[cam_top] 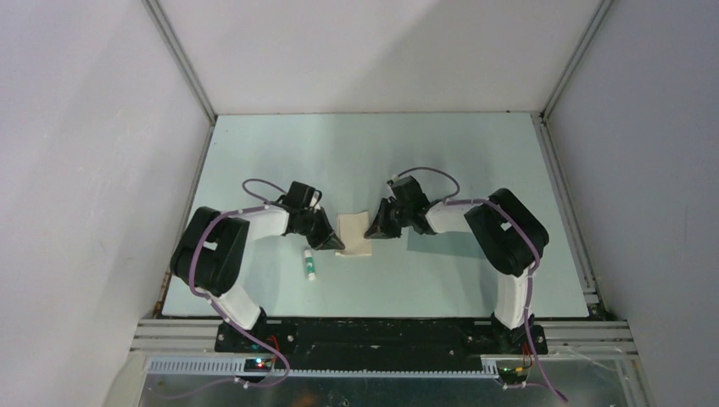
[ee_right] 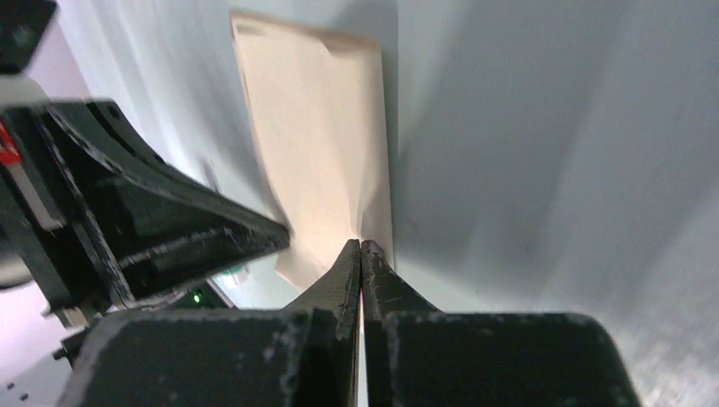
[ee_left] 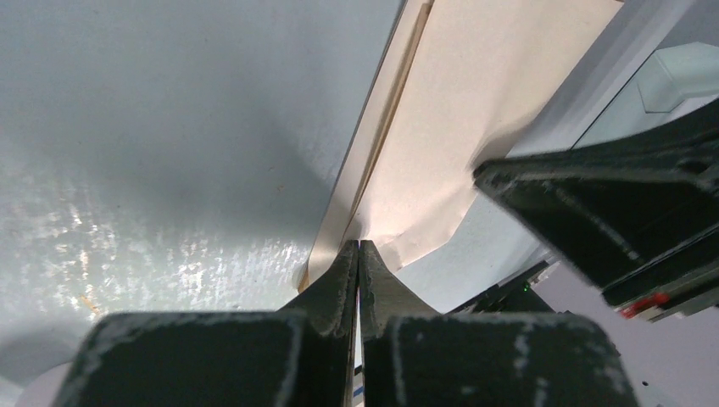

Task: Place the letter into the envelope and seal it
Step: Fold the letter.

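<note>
Mid pale green tabletop (cam_top: pixel 381 153): thin tan-beige rectangular paper letter (cam_top: pixel 353 233), pinched at opposite side edges by 2 pressed-together black claws, left claw (ee_left: pixel 359 248) and right claw (ee_right: pixel 361 246). Probably light, limp, easily creased; best gripped at edges, pulled taut gently.

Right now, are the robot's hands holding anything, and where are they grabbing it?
Both pinch the letter: the left gripper holds its left edge near the front corner, and the right gripper holds its right edge.
</note>
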